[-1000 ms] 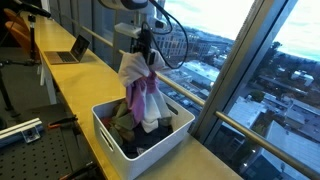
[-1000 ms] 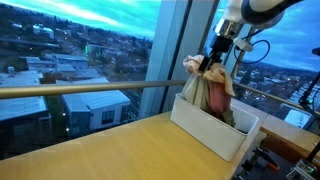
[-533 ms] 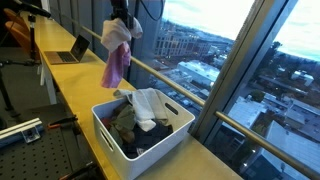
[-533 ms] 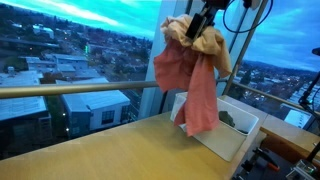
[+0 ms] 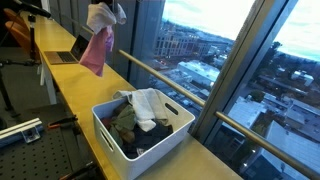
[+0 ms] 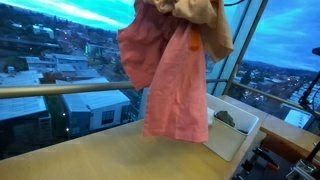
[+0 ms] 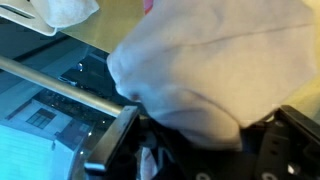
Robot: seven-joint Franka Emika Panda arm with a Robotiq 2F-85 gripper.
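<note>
A pink garment (image 5: 97, 48) with a pale beige part bunched at its top hangs in the air above the wooden counter (image 5: 72, 92), well away from the white basket (image 5: 108, 133). It fills much of an exterior view as a pink sheet (image 6: 172, 80) in front of the basket (image 6: 232, 140). My gripper (image 7: 205, 140) is shut on the bunched top of this garment; in the wrist view the pale cloth (image 7: 215, 70) covers the jaws and only the dark fingers (image 7: 112, 148) show at its sides. More clothes (image 5: 145, 108) lie in the basket.
An open laptop (image 5: 70, 48) stands on the counter behind the hanging garment. A metal rail (image 5: 170, 80) and tall window panes run along the counter's far side. A perforated metal board (image 5: 20, 135) sits below the counter's near edge.
The garment was lifted out of the basket and carried up and along the counter towards the laptop. It now hangs free of the basket, closer to the camera in an exterior view.
</note>
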